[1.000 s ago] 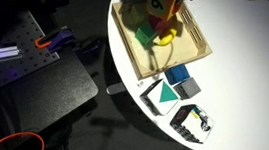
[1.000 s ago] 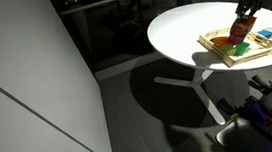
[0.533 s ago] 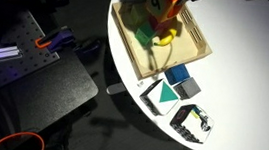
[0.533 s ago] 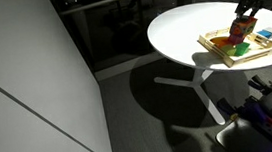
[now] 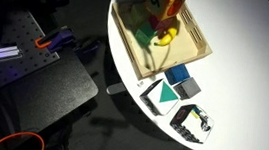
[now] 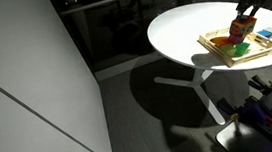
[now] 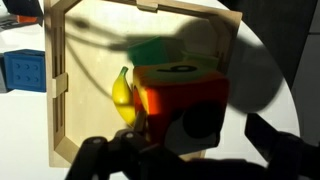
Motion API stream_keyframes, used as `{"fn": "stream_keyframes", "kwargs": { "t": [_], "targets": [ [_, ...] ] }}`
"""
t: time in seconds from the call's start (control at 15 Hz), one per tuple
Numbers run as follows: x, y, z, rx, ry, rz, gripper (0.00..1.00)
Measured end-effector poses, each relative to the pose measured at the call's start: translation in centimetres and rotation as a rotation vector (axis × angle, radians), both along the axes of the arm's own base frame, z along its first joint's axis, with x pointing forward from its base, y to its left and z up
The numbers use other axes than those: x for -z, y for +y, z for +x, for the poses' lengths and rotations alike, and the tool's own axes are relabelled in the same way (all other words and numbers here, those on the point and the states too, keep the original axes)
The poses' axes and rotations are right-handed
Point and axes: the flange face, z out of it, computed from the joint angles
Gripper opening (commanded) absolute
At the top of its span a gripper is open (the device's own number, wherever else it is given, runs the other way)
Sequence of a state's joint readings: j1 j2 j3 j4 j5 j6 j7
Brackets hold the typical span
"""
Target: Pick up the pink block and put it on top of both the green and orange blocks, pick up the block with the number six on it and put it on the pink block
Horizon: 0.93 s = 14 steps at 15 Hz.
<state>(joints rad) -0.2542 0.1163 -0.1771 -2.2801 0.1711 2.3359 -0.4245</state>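
Pincer [image 7: 190, 155]: spread wide, pinching nothing. In the wrist view its dark fingers [image 7: 100, 158] stand either side of the block with the number six [image 7: 180, 105], and I see no contact. That block sits on top of the stack inside the wooden tray [image 7: 55, 95]. Its upper face carries a dark looped mark, but I cannot read the numeral with certainty.

Noted: the pink block [image 5: 166, 30] is hidden from the wrist view under the top block. In an exterior view I take a reddish patch low in the stack for it, unconfirmed. Noted: the green block [image 7: 158, 48] shows behind the stack, in shadow. I cannot separate the orange block from the orange-red face of the top block.

Assessment: placement appears made, and the step in hand is to clear away. I would keep the fingers wide and draw straight up with no sideways drift, since a brush against either flank could topple the stack. I cannot tell from here whether the top block sits square. I would check that in both exterior views once clear.

Tray contents: the stack, the green block, and a banana [image 7: 122, 95] just beside the stack. Outside the tray, on the white surface [image 5: 247, 57]: a blue block [image 7: 22, 70] near the tray wall, and further blocks [image 5: 179, 82] well apart from the stack.
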Motion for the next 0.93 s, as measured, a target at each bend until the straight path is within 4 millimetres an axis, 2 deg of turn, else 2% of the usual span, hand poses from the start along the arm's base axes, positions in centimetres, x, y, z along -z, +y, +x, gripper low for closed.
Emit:
{"fn": "stream_keyframes", "kwargs": {
  "t": [0.6, 0.93],
  "targets": [
    [-2.2, 0.9, -2.2, 0.007, -0.031, 0.006, 1.0],
    [-3.2, 2.7, -3.2, -0.023, 0.004, 0.043, 1.0]
  ]
}}
